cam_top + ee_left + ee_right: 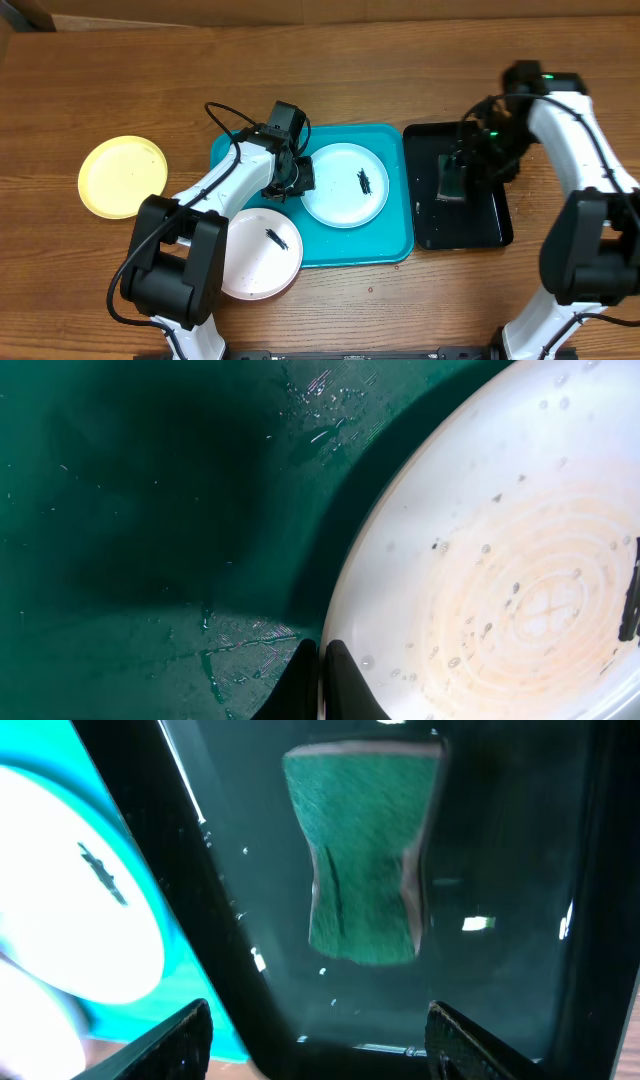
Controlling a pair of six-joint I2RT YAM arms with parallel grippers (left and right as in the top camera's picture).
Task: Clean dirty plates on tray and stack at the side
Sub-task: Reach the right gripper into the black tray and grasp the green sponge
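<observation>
My left gripper (322, 670) has its two fingers pinched together on the near rim of the pale cyan plate (520, 560), so it is clenched on that edge. From overhead, the left gripper (293, 178) sits at the plate's left side. The pale cyan plate (340, 195) lies inside the blue tray (385, 245), towards its right half. There is a small dark smear (365, 182) right of the plate's middle. Water droplets dot the plate and the wet tray floor (150, 510) beside it.

My right gripper (320, 1040) is released, its fingers well apart and nothing between them. It hangs over the black tray (520, 870), with the green sponge (365, 860) lying flat on the tray's floor just ahead of the fingertips. Overhead, I see the right gripper (462, 170) above the right part of the black tray (490, 225), which stands just beside the blue tray's right edge.

A white plate (255, 265) with its own dark mark (278, 238) lies over the blue tray's lower left corner, partly on the wooden table (400, 60). The yellow plate (122, 176) sits alone on the table, well apart to the left.
</observation>
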